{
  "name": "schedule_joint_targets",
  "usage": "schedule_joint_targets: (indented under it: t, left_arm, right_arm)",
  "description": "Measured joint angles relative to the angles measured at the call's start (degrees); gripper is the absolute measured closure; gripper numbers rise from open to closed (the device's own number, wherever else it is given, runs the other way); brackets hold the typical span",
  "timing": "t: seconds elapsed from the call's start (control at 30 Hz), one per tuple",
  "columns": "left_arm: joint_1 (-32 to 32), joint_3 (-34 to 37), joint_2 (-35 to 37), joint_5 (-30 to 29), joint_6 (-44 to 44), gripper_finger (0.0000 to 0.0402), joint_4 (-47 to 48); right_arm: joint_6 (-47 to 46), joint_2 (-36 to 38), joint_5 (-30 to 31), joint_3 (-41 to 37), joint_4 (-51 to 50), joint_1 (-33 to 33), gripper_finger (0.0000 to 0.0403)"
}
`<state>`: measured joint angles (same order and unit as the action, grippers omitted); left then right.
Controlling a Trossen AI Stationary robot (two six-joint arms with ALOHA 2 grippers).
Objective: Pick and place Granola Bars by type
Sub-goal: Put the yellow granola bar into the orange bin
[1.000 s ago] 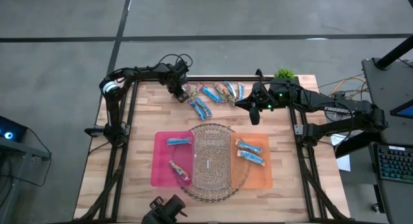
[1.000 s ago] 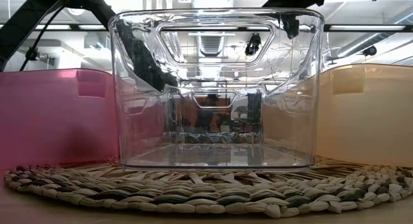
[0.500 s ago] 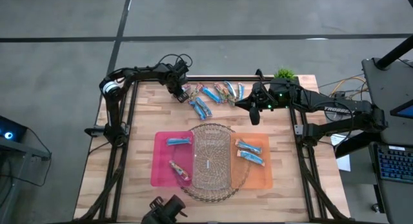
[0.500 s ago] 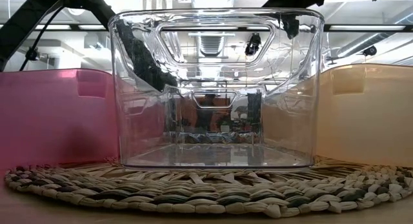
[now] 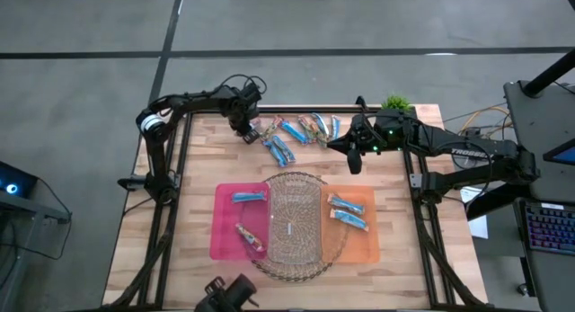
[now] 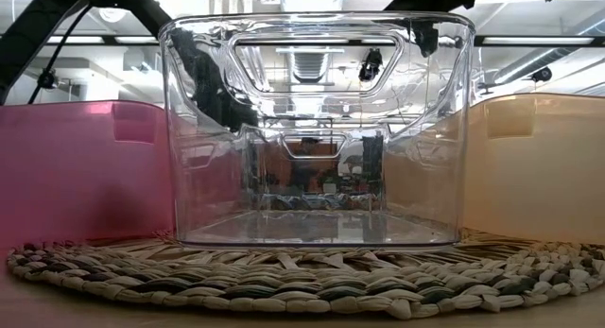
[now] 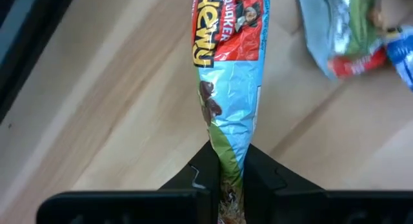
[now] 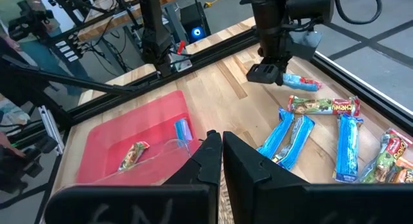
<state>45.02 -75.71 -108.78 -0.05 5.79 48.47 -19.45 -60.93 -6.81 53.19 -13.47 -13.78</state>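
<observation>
1. Locate the left end effector point(image 5: 249, 129) near the far edge of the surface point(image 5: 198, 168), toward its left corner. Its fingers point(image 7: 201, 172) are clamped on one end of a Quaker Chewy bar point(image 7: 227, 82).
2. Note the loose Granola Bars point(image 5: 296, 132) lying along the far edge, beside the held bar.
3. Observe the right end effector point(image 5: 334, 146) closed and empty, just beside that pile.
4. Check the pink tray point(image 5: 225, 240) and orange tray point(image 5: 364, 245); each holds two bars.
</observation>
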Motion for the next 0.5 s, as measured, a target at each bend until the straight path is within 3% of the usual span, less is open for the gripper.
schedule_joint_targets:
  t: [0.5]
  left_arm:
    - [-1.69, -1.84, 5.57, -0.01, 0.25, 0.0379, 1.96]
  right_arm:
    - [0.38, 0.00, 0.01, 0.00, 0.00, 0.00, 0.0394]
